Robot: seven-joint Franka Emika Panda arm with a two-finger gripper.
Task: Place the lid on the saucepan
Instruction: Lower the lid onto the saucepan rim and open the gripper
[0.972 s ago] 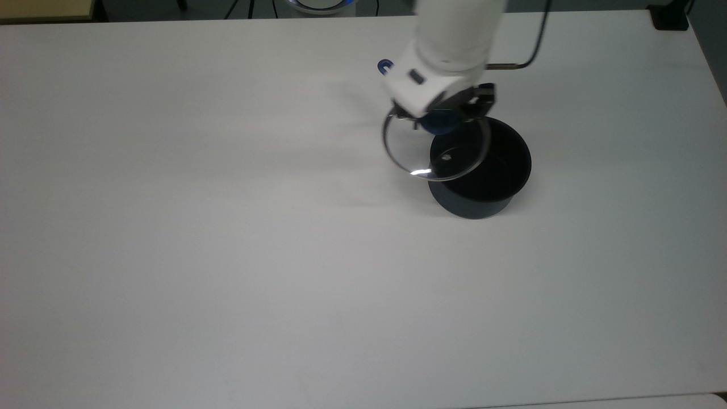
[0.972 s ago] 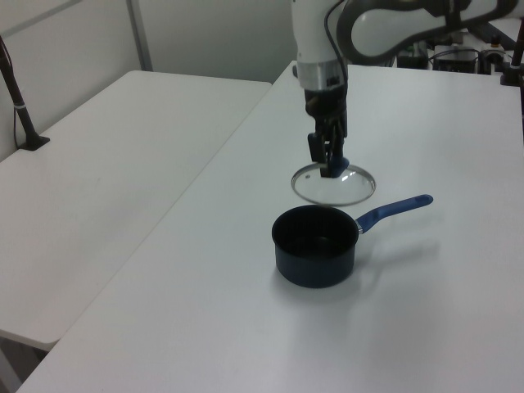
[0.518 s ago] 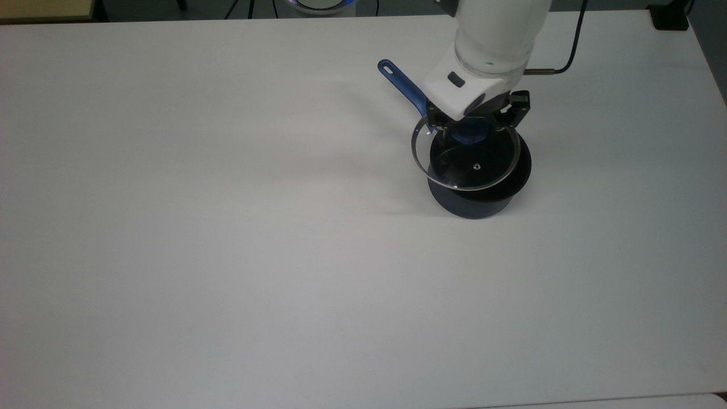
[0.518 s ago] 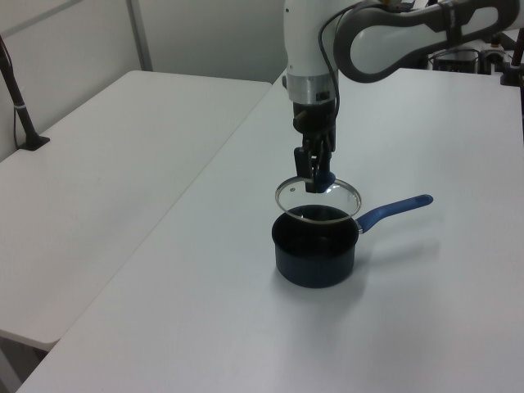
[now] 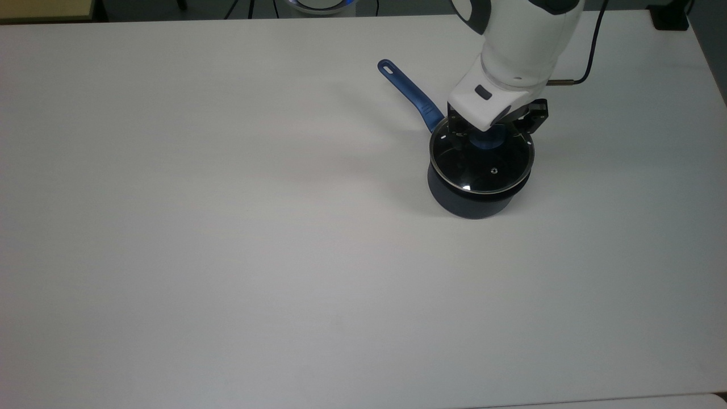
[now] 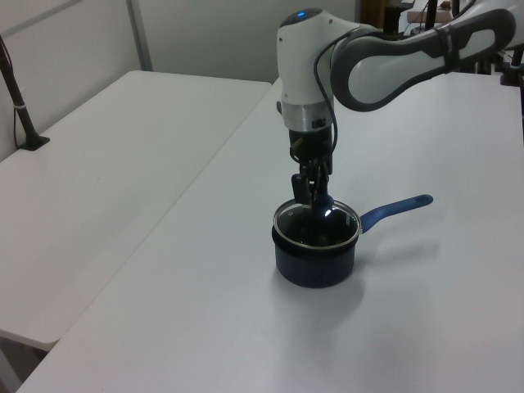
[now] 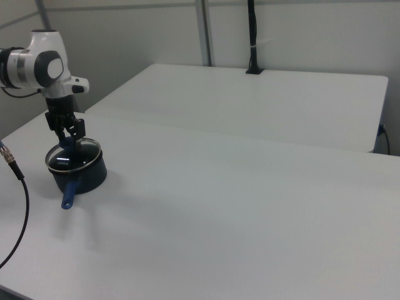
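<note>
The dark navy saucepan [image 5: 471,204] stands on the white table toward the top view's right, its long blue handle [image 5: 410,94] pointing up-left. The clear glass lid [image 5: 491,170] lies level over the pan's mouth, its metal rim lined up with the pan's rim. My gripper [image 5: 487,139] comes straight down from above and is shut on the lid's blue knob. In the left view the gripper [image 6: 316,199] sits over the lid [image 6: 315,229] and saucepan [image 6: 315,262]. In the right view the lid [image 7: 74,156] covers the saucepan [image 7: 80,175] under the gripper [image 7: 67,142].
The white table [image 5: 227,227] stretches wide to the top view's left and front. A black cable [image 5: 575,79] trails behind the arm. A second white table [image 6: 106,155] adjoins in the left view, with a black post [image 6: 20,106] on it.
The gripper carried the lid from beside and above the pan's edge across to the top view's right and down, until it came level over the pan's mouth. The saucepan stayed put.
</note>
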